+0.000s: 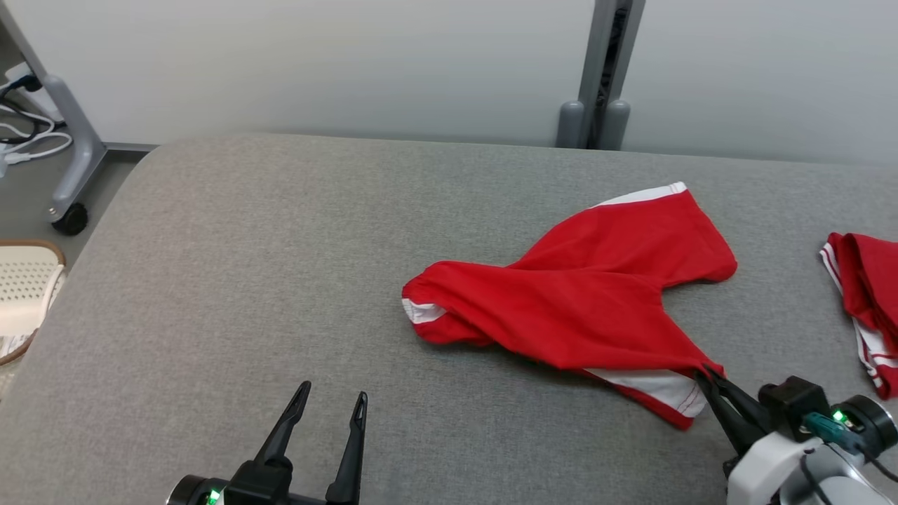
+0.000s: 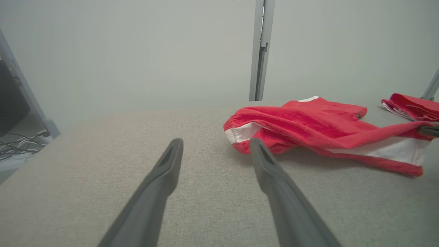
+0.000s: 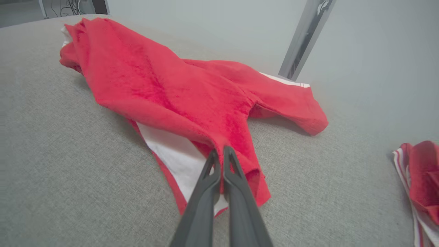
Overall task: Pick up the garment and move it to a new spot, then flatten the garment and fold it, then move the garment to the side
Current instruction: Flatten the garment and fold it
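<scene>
The garment (image 1: 582, 294) is a pair of red shorts with white side panels, lying crumpled on the grey padded table (image 1: 245, 280) right of centre. My right gripper (image 1: 707, 375) is shut on the garment's near red edge beside a white panel; the right wrist view shows its fingertips (image 3: 221, 154) pinching a fold of the garment (image 3: 178, 96). My left gripper (image 1: 331, 394) stands open over bare table at the lower left, apart from the garment. In the left wrist view its fingers (image 2: 169, 161) spread wide, with the garment (image 2: 319, 127) ahead and to the right.
A second red garment with white stripes (image 1: 866, 301) lies at the table's right edge. A wheeled grey stand (image 1: 74, 161) and cables sit beyond the far left corner, a pale perforated basket (image 1: 21, 287) to the left. A grey post (image 1: 600, 70) rises behind the table.
</scene>
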### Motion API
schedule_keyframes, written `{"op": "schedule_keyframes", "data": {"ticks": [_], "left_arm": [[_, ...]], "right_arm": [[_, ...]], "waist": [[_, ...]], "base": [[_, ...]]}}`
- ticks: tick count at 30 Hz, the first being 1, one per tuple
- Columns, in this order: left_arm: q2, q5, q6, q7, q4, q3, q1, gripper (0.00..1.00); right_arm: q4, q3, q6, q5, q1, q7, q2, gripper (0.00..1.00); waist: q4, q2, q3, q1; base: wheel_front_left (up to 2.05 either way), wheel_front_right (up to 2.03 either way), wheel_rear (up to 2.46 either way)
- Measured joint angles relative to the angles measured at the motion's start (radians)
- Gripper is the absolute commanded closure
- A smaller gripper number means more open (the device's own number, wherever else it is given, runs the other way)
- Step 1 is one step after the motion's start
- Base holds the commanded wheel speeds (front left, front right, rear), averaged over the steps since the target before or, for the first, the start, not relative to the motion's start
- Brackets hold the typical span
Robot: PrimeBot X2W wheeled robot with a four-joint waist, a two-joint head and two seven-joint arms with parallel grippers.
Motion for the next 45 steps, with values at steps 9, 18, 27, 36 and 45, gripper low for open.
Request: {"op": "schedule_keyframes", "data": {"ticks": [9, 18, 27, 36, 45], "left_arm": [[-0.017, 0.031, -0.028, 0.0, 0.01, 0.024, 0.012, 0.0], [-0.024, 0.051, -0.052, 0.0, 0.015, 0.046, 0.025, 0.0], [-0.042, 0.078, -0.104, 0.0, 0.04, 0.011, -0.005, 0.0], [-0.055, 0.087, -0.118, 0.0, 0.047, 0.007, -0.02, 0.0], [-0.065, 0.101, -0.134, 0.0, 0.049, 0.001, -0.051, 0.0]], "right_arm": [[-0.28, -0.025, 0.0, 0.076, 0.141, 0.034, -0.162, 1.0], [-0.56, -0.106, 0.0, 0.203, 0.242, 0.212, -0.24, 1.0], [-0.219, -0.061, 0.0, 0.329, -0.012, 0.345, -0.176, 1.0], [0.16, 0.04, 0.0, 0.37, -0.201, 0.296, -0.128, 1.0], [0.453, 0.084, 0.0, 0.321, -0.347, 0.101, -0.067, 0.68]], "waist": [[-0.035, 0.0, -0.022, 0.0], [-0.02, 0.0, -0.042, -0.0001], [0.025, 0.0, -0.029, 0.0], [0.087, 0.0, 0.008, 0.0], [0.092, 0.0, 0.059, -0.0001]], "base": [[0.0, 0.0, 0.0], [0.0, 0.0, 0.0], [0.0, 0.0, 0.0], [0.0, 0.0, 0.0], [0.0, 0.0, 0.0]]}}
